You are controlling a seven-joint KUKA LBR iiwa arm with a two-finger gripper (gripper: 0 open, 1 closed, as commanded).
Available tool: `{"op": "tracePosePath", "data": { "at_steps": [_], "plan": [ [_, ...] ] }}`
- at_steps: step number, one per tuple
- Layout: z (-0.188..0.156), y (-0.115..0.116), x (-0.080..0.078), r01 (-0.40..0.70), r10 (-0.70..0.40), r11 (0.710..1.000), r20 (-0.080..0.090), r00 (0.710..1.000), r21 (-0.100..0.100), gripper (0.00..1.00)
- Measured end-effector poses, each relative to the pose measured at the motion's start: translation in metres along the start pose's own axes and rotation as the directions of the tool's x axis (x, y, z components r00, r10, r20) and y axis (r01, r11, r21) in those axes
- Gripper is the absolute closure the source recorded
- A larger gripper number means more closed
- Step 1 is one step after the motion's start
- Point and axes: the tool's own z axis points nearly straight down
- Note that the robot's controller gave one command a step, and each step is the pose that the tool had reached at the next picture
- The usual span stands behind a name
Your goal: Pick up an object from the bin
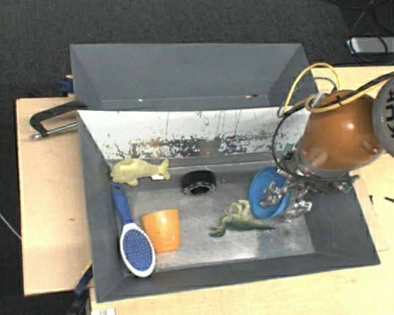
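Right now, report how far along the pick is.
Done: the end effector is low at the right side of the bin, at the blue dish beside the green toy dinosaur. In hand: it sits against that dish, but a grip cannot be confirmed. Left: securing and lifting one thing. The yellow toy fish, black ring, orange cup and blue brush lie untouched.

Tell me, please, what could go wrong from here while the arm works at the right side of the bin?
1. The gripper is low at the blue round plastic dish; its smooth curved rim may slip away.
2. The green long-tailed toy lizard lies right beside that dish, so it might be dragged or caught along.
3. The grey metal bin's right wall is near, so the wrist could bump it.
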Motion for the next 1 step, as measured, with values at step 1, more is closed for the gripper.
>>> {"op": "tracePosePath", "data": {
  "at_steps": [1],
  "plan": [
    [-0.1516, 0.0108, -0.0178, 0.056, -0.056, 0.998, -0.012, 0.998, -0.017, 1.0]
  ]
}}
